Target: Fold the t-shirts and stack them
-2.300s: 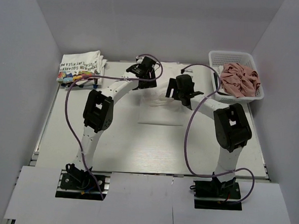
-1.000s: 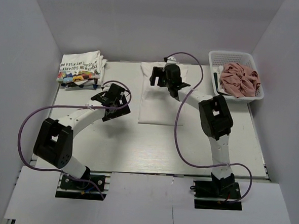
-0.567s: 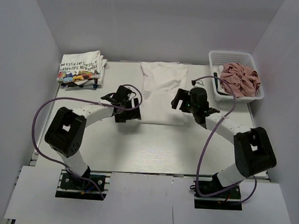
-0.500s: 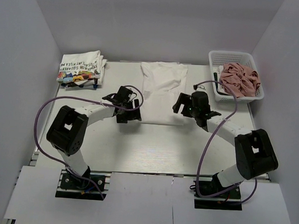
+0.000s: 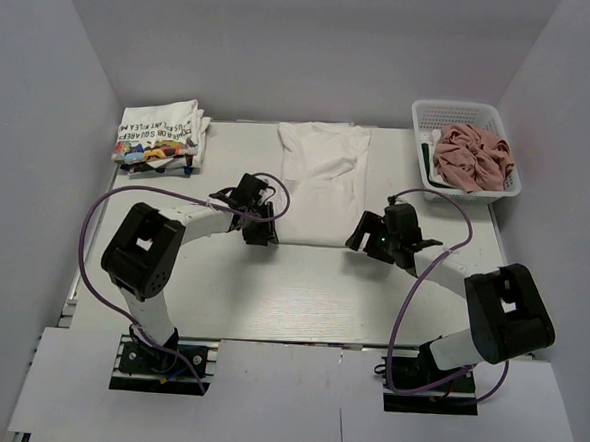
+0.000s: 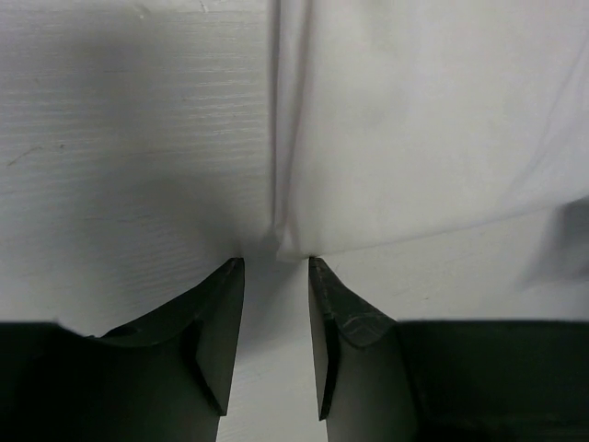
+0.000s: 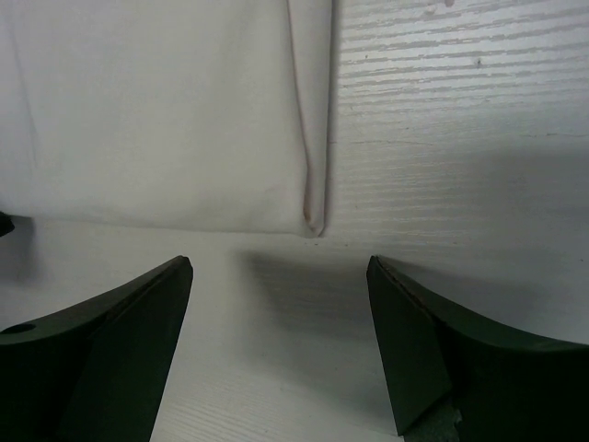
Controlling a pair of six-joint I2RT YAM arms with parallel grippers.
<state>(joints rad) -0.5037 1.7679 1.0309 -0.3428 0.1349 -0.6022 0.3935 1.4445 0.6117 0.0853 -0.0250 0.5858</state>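
Left claw [image 6: 275, 265] stands narrowly apart, a corner of the white t-shirt [image 6: 414, 129] just ahead of its tips; right claw [image 7: 278, 265] is spread wide, another corner just ahead

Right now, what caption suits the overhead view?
The left gripper and right gripper poised at the near corners of a white t-shirt, folded stack and basket beyond.

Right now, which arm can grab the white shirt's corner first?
Left, probably. Its jaws sit narrowed at a corner of the white t-shirt; the right jaws stand wide, their corner farther ahead.

Matt cloth t-shirt [image 5: 323, 173], grained white table [image 5: 301, 282]
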